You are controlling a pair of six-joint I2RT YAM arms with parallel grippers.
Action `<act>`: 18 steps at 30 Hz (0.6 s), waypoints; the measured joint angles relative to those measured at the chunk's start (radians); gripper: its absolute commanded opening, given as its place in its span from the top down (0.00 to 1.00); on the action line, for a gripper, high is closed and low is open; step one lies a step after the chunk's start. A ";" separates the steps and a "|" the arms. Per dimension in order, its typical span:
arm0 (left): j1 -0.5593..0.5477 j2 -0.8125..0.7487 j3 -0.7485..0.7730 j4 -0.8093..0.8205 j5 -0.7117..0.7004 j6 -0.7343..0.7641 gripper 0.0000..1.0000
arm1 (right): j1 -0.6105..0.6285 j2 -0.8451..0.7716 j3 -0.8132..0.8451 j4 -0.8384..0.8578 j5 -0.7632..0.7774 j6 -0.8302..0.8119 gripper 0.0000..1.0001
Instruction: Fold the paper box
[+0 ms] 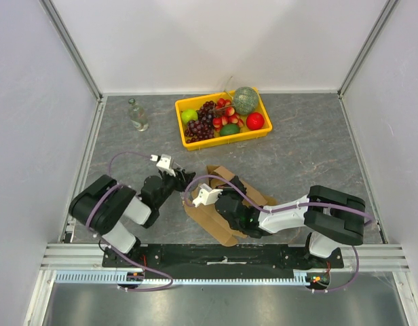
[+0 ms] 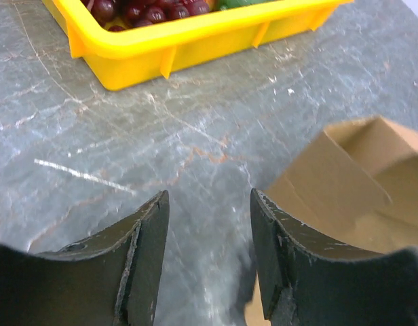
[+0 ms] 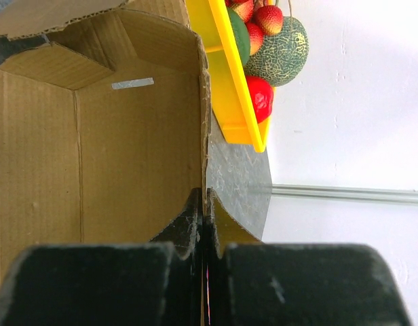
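The paper box (image 1: 229, 182) is a plain brown carton, partly stood up with loose flaps, lying on the grey table between the two arms. In the right wrist view I look into the hollow of the paper box (image 3: 127, 149), and my right gripper (image 3: 204, 198) is shut on the thin edge of one upright wall. My right gripper (image 1: 228, 207) reaches in from the right. My left gripper (image 2: 209, 204) is open over bare table with nothing between its fingers. The paper box (image 2: 358, 183) lies just to its right, apart from it. From above, my left gripper (image 1: 180, 178) sits at the carton's left side.
A yellow tray (image 1: 222, 140) of fruit stands behind the carton; its wall (image 2: 195, 47) is close ahead of the left gripper. The yellow tray (image 3: 229, 75) holds a melon (image 3: 287, 44). A glass bottle (image 1: 137, 115) stands at the back left. White walls enclose the table.
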 measured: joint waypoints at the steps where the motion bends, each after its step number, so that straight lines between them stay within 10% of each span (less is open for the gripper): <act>1: 0.021 0.029 0.030 0.000 0.023 -0.016 0.43 | 0.000 -0.002 -0.001 0.000 -0.001 0.002 1.00; 18: 0.101 0.324 0.288 0.000 0.432 -0.129 0.43 | 0.000 -0.033 -0.002 -0.016 -0.035 0.040 1.00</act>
